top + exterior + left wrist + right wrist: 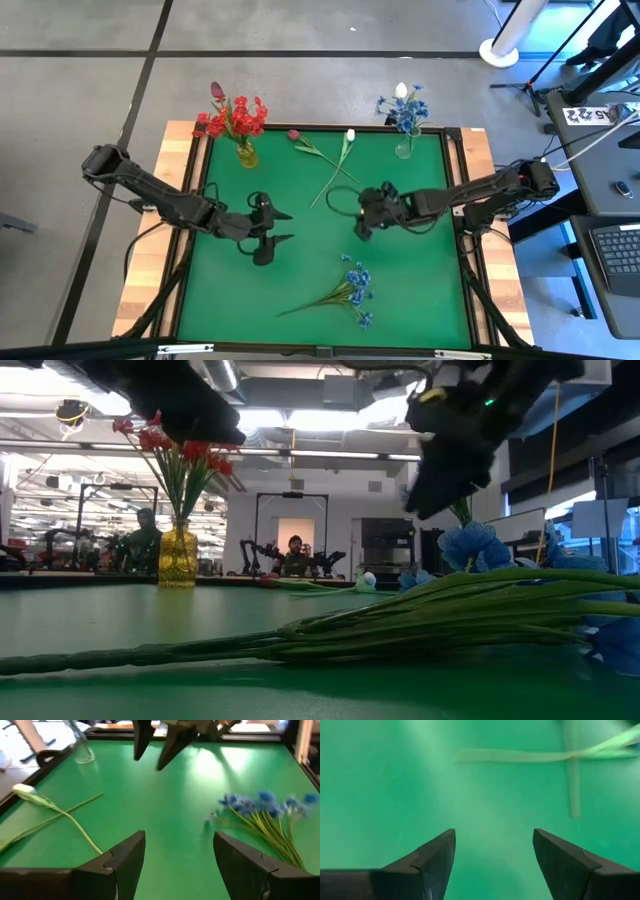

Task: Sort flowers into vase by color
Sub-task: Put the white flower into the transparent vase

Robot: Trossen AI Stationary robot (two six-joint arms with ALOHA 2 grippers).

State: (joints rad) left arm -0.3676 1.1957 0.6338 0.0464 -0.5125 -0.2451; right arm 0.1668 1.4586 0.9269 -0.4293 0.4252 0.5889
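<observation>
a: gripper status?
b: left gripper [279, 228] and right gripper [358, 213] both spread, empty, above mat centre.
a: flowers?
b: blue bunch [352, 288] lying near front edge; red tulip [294, 135] and white tulip [350, 135] crossed near back.

Two dark, jointed arms of tubular links, each trailing black cables. Left gripper [278, 228] and right gripper [359, 211]: paired black wedge-shaped fingers [125, 862] tapering to points, matte, with a small screw near each base.
</observation>
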